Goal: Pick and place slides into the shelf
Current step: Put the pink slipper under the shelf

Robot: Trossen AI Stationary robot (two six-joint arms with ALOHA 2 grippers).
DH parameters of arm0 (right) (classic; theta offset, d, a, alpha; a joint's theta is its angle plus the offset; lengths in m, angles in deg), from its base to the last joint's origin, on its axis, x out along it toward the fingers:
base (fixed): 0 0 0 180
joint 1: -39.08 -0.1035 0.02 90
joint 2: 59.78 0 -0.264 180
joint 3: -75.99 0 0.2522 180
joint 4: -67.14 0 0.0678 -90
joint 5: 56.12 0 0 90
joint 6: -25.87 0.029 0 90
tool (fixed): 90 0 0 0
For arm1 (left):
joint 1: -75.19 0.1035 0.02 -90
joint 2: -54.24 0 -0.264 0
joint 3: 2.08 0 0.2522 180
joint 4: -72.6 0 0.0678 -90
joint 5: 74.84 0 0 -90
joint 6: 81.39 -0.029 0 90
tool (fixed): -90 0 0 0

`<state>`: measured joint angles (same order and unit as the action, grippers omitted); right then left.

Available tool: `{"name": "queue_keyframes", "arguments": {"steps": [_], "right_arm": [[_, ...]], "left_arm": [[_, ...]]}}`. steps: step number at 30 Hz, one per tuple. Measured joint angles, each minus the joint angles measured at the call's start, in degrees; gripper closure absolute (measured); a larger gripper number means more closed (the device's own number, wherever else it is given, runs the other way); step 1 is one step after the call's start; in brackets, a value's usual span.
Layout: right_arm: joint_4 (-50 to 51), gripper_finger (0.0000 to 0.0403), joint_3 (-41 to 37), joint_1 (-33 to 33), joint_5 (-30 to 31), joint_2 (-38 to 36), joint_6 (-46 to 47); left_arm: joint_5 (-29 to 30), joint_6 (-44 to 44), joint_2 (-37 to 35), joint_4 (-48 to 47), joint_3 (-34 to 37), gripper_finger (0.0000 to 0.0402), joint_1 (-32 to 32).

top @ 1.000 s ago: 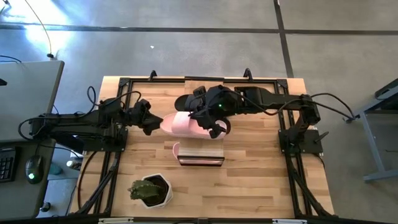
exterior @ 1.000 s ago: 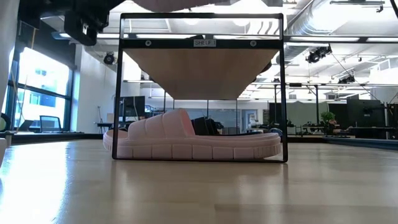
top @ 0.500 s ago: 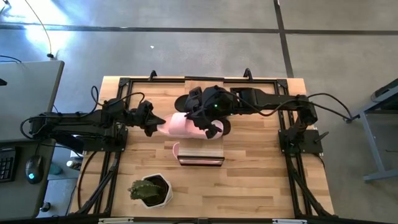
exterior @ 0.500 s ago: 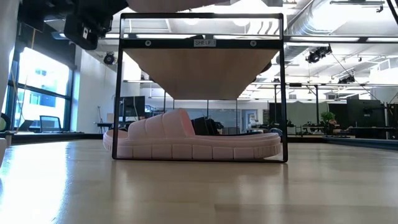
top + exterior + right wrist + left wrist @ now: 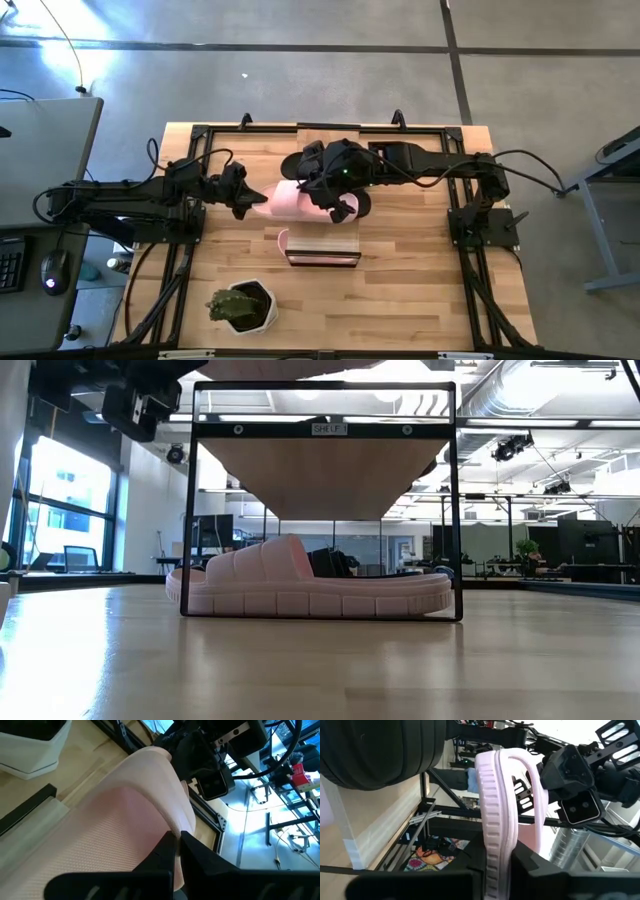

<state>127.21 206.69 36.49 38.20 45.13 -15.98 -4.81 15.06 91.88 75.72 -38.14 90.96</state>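
Above the shelf, both pincers clamp one pink slide between them.

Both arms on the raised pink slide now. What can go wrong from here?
1. The left end effector and right end effector both pinch the pink slide; uneven pulling may twist it loose.
2. It hangs above the shelf, so a drop could strike the plank.
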Motion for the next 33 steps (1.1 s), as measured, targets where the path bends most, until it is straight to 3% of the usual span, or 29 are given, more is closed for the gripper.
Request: {"name": "queue_keyframes", "arguments": {"steps": [8, 13, 25, 33], "right_arm": [[-0.76, 0.0403, 0.0, 0.14, 0.64, -0.29, 2.5], [0.95, 0.0396, 0.0, 0.76, -1.19, -0.63, 4.61], [4.68, 0.0252, 0.0, 1.07, -3.53, -1.44, 10.32], [8.23, 0.0222, 0.0, 1.07, -2.91, -6.45, 16.79]], "left_arm": [[-0.04, -1.56, -0.04, 0.53, 0.0, 0.0354, 0.0], [0.25, -3.25, -0.04, 0.52, 0.0, 0.0381, 0.0], [0.44, -4.68, -0.04, 0.82, 0.0, 0.0381, 0.0], [1.65, -5.88, -1.96, 1.14, -0.02, 0.0381, 0.0]]}}
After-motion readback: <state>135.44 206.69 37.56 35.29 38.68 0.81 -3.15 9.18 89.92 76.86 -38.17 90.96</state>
